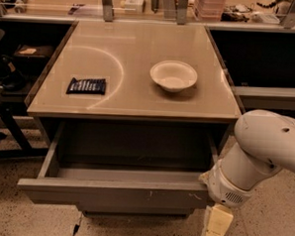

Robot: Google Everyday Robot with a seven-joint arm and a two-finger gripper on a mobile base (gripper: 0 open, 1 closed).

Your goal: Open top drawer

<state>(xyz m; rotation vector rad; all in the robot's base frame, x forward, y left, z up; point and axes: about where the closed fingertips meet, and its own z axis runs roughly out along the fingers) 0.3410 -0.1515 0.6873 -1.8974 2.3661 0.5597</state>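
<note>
Top drawer point(114, 192) standing open, jaws below its front panel's right end, their state untellable

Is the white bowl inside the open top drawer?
No, the bowl stands on the tabletop, while the tool hangs by the right front corner of the top drawer.

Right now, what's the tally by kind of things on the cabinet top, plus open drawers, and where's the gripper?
White bowl: 1
Dark packet: 1
Open top drawer: 1
Total: 3
The gripper hangs low at the drawer front's right end.
</note>
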